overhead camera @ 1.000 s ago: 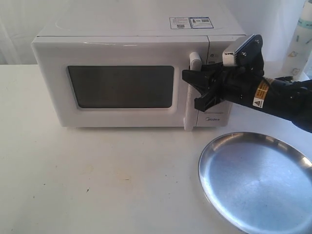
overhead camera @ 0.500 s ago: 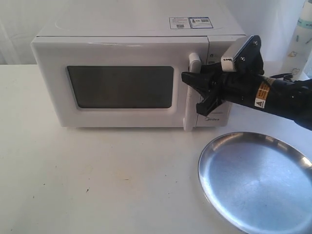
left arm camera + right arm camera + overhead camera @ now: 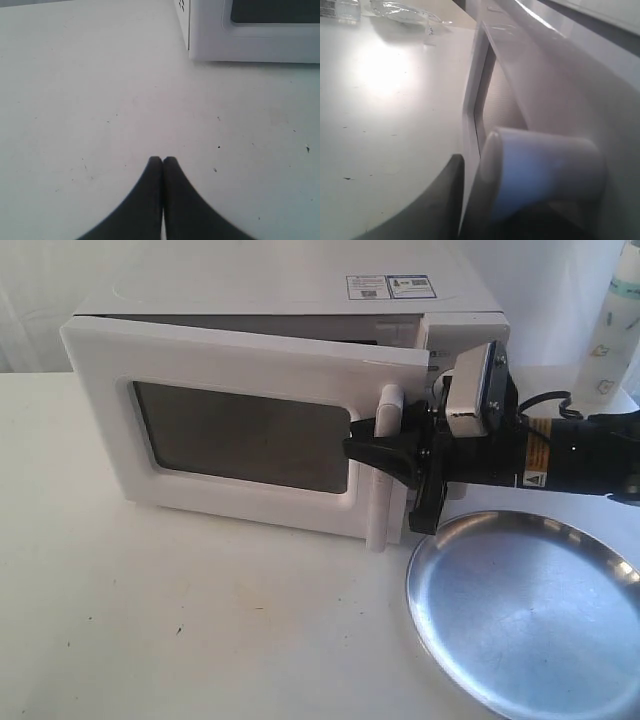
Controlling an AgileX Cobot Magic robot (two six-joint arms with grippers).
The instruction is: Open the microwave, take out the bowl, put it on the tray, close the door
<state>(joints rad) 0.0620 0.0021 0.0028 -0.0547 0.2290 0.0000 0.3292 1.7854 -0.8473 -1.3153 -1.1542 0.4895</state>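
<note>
right tool [image 3: 385,483] is gripping the handle [image 3: 379,518], jaws closed on the bar, which suits swinging the door [image 3: 240,370], now ajar on the microwave [image 3: 280,290]. bowl's hidden, presumably inside. tray [image 3: 530,610] waits on the worktop [image 3: 200,620] just beside the door's free edge and may crowd the swing. left tool [image 3: 162,161] is closed, empty, hovering out of the way.

A matte white tabletop [image 3: 200,620] flecked with small dark specks spans the scene. At two o'clock stands a pale upright cylinder with blue-green print [image 3: 617,330], before a white curtain [image 3: 30,300].
</note>
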